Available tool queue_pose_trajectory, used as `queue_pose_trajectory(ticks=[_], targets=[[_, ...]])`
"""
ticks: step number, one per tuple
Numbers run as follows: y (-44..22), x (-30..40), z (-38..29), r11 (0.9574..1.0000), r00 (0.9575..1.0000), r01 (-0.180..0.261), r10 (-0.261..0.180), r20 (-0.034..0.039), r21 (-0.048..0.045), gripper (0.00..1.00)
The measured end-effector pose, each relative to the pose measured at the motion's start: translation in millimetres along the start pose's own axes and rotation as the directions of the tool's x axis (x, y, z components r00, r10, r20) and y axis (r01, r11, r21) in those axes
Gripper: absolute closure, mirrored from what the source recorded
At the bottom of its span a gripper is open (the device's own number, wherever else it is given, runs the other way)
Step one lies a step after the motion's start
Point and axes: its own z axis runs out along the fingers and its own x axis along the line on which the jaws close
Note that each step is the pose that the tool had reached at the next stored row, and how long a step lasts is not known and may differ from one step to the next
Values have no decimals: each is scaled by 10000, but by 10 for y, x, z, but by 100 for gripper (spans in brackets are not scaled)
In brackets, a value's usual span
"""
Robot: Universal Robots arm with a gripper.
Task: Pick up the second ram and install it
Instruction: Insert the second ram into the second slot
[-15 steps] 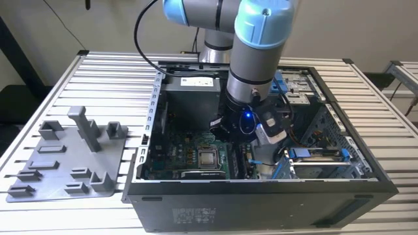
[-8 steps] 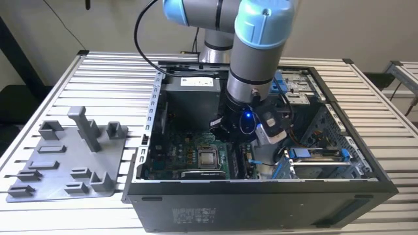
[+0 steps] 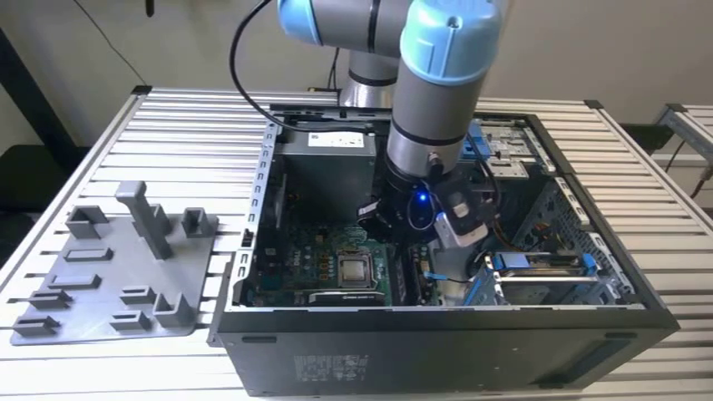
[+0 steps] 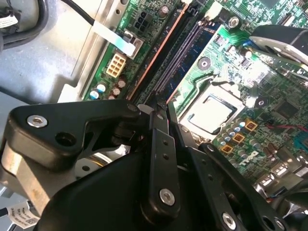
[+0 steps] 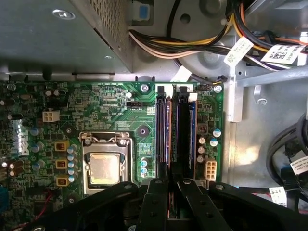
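Arm reaches down into the open computer case (image 3: pixel 446 334) on the slatted desk (image 3: pixel 179 117), wrist over the memory slots (image 5: pixel 175 134) beside the processor (image 5: pixel 103 168). The hand (image 5: pixel 168 192) sits low over the slots' near end, fingers (image 4: pixel 159 144) drawn close together, apparently pinching the second ram (image 4: pixel 163 103) edge-on; the stick is hard to separate from the slot. It stands aligned along a slot, so it can seat straight. The grey tray (image 3: pixel 112 276) lies by the desk's edge, well apart.

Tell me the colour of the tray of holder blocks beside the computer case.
Grey, all over; the tray shows best in the exterior view.
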Motion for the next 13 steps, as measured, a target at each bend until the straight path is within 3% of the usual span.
queue_pose_trajectory(ticks=[13], targets=[[7,-5,18,10000,10000,-49,49,0,1,86]])
